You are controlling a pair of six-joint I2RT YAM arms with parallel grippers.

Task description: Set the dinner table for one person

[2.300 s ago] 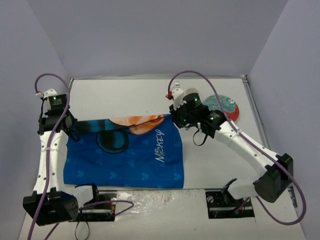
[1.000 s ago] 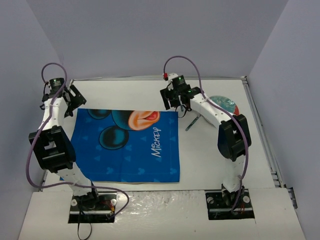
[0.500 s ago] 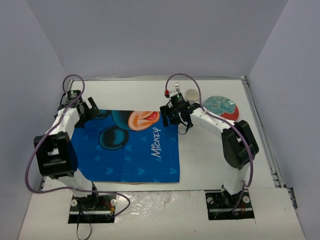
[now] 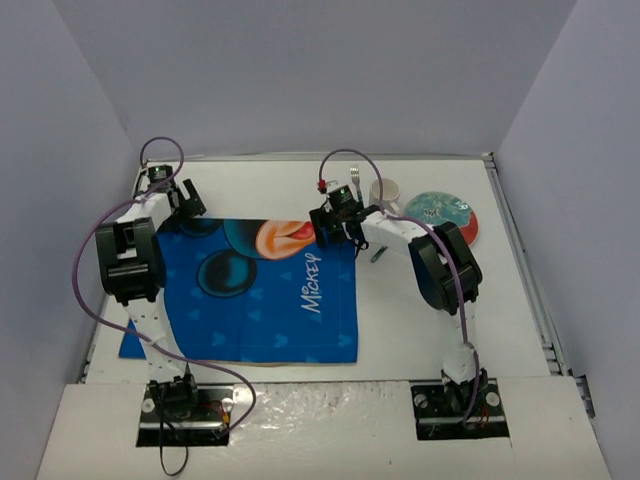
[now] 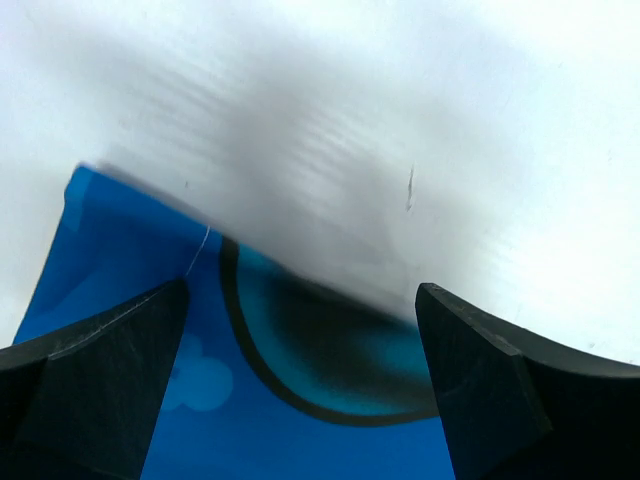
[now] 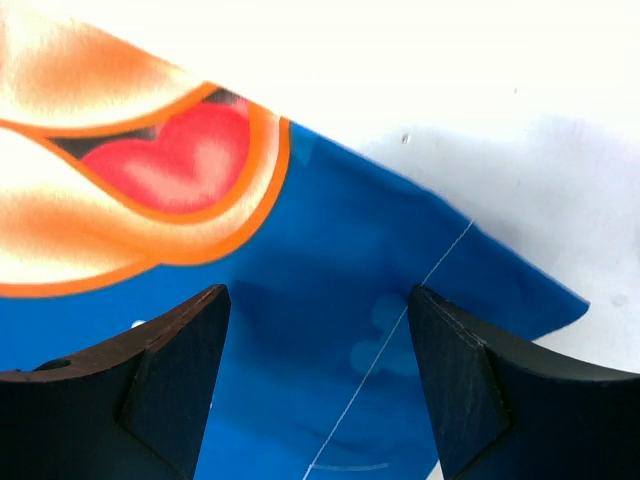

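On the dinner table (image 4: 430,310), placemat (image 4: 250,300), mug (image 4: 386,190) near plate (image 4: 447,214), fork (image 4: 356,178) alongside

tabletop (image 4: 420,320): white, smooth, matt; thin metal rim
placemat (image 4: 250,300): printed cloth, matt; straight white stitching along its side edge
right end effector fingers (image 6: 170,390): black matt plastic, edges faintly scuffed

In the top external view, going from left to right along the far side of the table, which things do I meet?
From the left: left gripper → right gripper → fork → white mug → red-rimmed plate. The blue placemat spans beneath both grippers, so I leave it out.
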